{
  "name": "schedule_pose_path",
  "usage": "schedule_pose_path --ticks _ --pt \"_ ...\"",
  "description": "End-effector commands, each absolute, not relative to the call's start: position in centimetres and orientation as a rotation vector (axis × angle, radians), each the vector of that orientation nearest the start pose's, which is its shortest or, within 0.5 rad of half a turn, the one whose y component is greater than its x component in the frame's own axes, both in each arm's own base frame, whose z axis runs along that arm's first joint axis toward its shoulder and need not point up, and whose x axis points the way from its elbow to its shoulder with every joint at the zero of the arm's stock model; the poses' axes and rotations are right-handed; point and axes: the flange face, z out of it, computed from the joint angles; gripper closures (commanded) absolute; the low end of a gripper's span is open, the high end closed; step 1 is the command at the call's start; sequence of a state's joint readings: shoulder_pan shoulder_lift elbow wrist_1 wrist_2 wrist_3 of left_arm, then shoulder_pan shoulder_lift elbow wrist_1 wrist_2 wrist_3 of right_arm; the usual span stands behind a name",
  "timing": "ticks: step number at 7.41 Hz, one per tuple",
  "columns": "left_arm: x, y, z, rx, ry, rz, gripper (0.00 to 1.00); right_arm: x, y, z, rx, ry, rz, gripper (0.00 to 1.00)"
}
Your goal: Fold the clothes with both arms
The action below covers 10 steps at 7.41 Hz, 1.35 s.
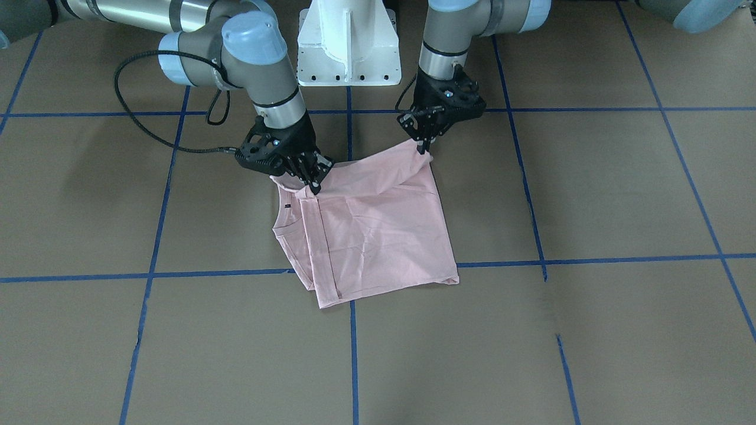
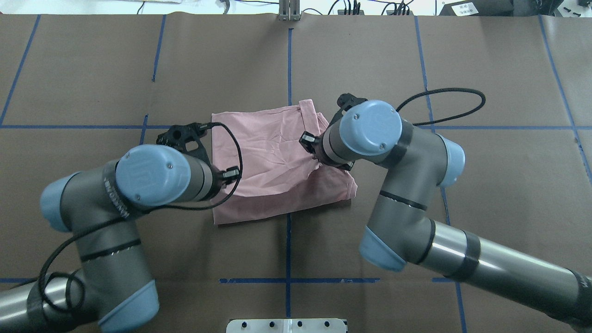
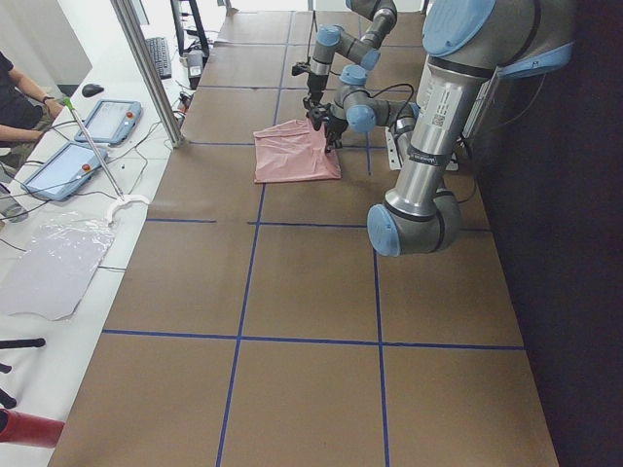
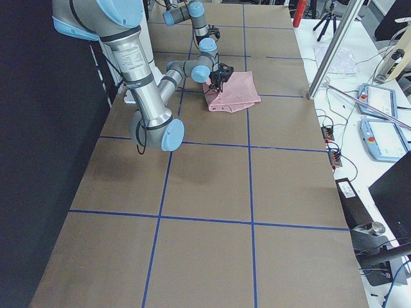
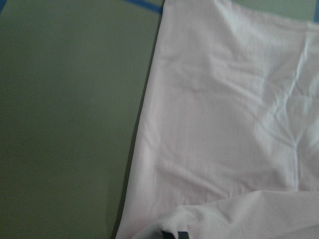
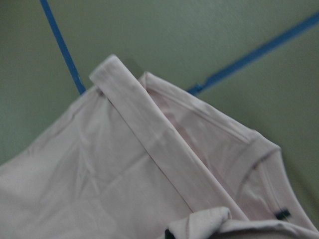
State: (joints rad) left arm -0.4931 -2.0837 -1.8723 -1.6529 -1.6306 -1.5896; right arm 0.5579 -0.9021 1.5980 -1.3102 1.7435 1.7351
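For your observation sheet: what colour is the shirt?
The shirt is plain pale pink; front-facing view shows it best.

overhead: right gripper (image 1: 312,182) tips under wrist (image 2: 370,127) | wrist views: T-shirt (image 5: 224,124) blurred

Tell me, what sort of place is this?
Probably a robotics lab: a left arm and right arm gripping a pink T-shirt on a tape-gridded table, with control tablets beside it.

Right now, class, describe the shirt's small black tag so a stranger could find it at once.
On the brown table with blue tape lines lies a folded pink T-shirt. Its collar sticks out beside the right arm's fingers. The tag is the one small black mark at that plain pink collar.
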Motion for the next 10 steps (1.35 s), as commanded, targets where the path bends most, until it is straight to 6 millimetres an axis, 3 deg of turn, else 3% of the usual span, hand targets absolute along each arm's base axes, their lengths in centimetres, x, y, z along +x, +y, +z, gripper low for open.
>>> schedule_pose_path --ticks 1,2,3,4,8,9,10 --pt "47.8 -54.1 28.6 0.297 0.883 -0.490 0.12 -56.2 -59.0 23.0 0.108 -0.989 0.644 1.00" --pt "47.1 -58.0 30.2 0.341 0.886 -0.500 0.00 -56.2 -61.8 22.9 0.118 -0.984 0.670 0.69" --pt "45.8 -59.5 30.8 0.368 0.872 -0.482 0.00 -54.5 -64.1 23.4 0.123 -0.968 0.706 0.36" --pt "45.5 -59.6 30.8 0.370 0.872 -0.476 0.00 -53.9 -65.2 24.6 0.136 -0.939 0.703 0.00" --pt "46.0 -58.8 30.0 0.301 0.917 -0.435 0.00 -51.8 -67.2 25.0 0.166 -0.922 0.669 0.00" --pt "45.6 -58.9 30.0 0.306 0.916 -0.430 0.00 -49.3 -68.9 25.3 0.187 -0.913 0.597 0.00" --pt "43.6 -60.2 29.8 0.320 0.918 -0.428 0.00 -45.4 -70.9 26.1 0.175 -0.914 0.542 0.00"
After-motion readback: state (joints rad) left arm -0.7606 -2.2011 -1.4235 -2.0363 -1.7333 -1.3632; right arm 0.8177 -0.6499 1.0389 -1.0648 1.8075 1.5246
